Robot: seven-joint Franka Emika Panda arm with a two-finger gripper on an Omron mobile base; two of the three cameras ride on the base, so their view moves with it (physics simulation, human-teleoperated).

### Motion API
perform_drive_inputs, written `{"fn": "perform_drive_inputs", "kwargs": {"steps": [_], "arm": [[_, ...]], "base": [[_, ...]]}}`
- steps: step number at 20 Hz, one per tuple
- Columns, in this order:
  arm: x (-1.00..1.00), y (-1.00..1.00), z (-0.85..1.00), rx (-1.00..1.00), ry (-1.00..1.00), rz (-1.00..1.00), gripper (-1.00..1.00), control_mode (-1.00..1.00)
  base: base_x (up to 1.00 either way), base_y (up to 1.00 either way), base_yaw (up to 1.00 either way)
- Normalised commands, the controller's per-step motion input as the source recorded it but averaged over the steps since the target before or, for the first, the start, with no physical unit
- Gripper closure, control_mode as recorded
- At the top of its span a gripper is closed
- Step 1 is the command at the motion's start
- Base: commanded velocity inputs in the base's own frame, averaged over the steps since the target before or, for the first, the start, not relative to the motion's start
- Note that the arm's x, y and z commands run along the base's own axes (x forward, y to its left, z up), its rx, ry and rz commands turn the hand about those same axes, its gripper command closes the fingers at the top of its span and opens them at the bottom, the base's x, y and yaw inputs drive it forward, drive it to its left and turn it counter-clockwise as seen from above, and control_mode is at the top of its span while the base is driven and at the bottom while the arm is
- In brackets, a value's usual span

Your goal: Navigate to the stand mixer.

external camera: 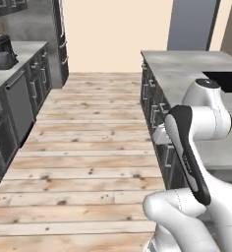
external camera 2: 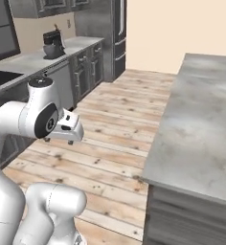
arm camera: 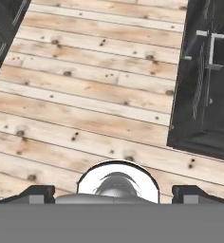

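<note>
The stand mixer (external camera: 4,51) is small and black with a grey bowl. It stands on the left counter, far ahead and to the left; in the right base view the stand mixer (external camera 2: 52,44) sits near the counter's far end. My arm is folded close over the base. My gripper (external camera 2: 59,140) hangs over the wooden floor and points down. In the hand view the gripper (arm camera: 115,193) is open, its two dark fingertips (arm camera: 35,193) wide apart with nothing between them, above floor planks.
A wooden floor aisle (external camera: 88,147) runs between the left counter (external camera: 24,49) with dark cabinets and the grey island (external camera 2: 201,119) at my right. A tall fridge (external camera 2: 117,28) stands past the mixer. A dark sink (external camera 2: 0,79) lies in the left counter near me.
</note>
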Motion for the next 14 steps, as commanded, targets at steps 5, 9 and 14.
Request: {"fn": "perform_drive_inputs", "kwargs": {"steps": [5,9,14], "arm": [[0.00,0.00,0.00,0.00,0.00,0.00,-1.00,1.00],[0.00,0.00,0.00,0.00,0.00,0.00,-1.00,1.00],[0.00,0.00,0.00,0.00,0.00,0.00,-1.00,1.00]], "base": [[0.90,0.60,0.22],[1.00,0.21,0.18],[1.00,0.00,0.08]]}}
